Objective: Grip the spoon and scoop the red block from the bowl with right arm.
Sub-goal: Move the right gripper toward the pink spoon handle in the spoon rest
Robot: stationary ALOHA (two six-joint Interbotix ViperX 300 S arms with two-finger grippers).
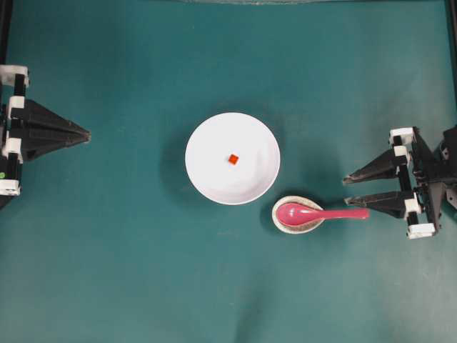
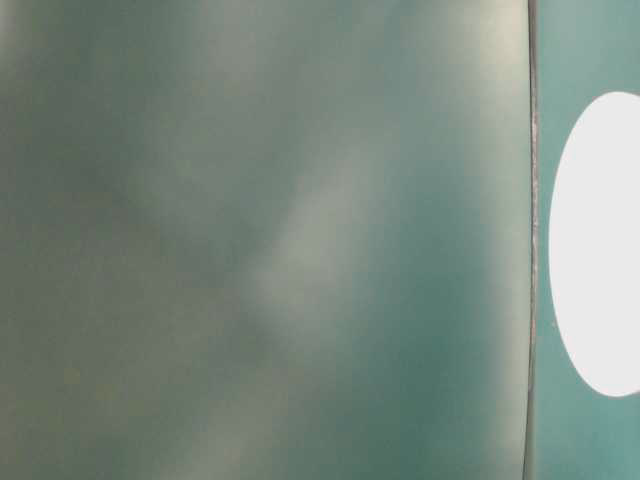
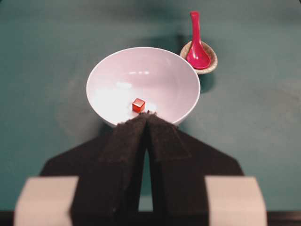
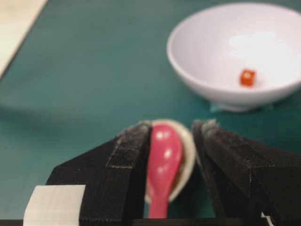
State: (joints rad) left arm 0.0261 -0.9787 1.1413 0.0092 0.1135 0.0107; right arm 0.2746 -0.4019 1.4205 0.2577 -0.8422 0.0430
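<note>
The right pincer (image 1: 357, 189) is spread wide just past the pink spoon (image 1: 318, 213) lying on its little dish (image 1: 280, 223) beside the white bowl (image 1: 207, 182), so I think it should shift sideways over the handle, drop around it and squeeze slowly.

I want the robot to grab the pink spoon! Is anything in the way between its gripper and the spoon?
Nothing visible is. The right gripper is open, and the spoon's handle points toward it with only bare green table between. The spoon's scoop rests in a small dish beside the white bowl.
</note>
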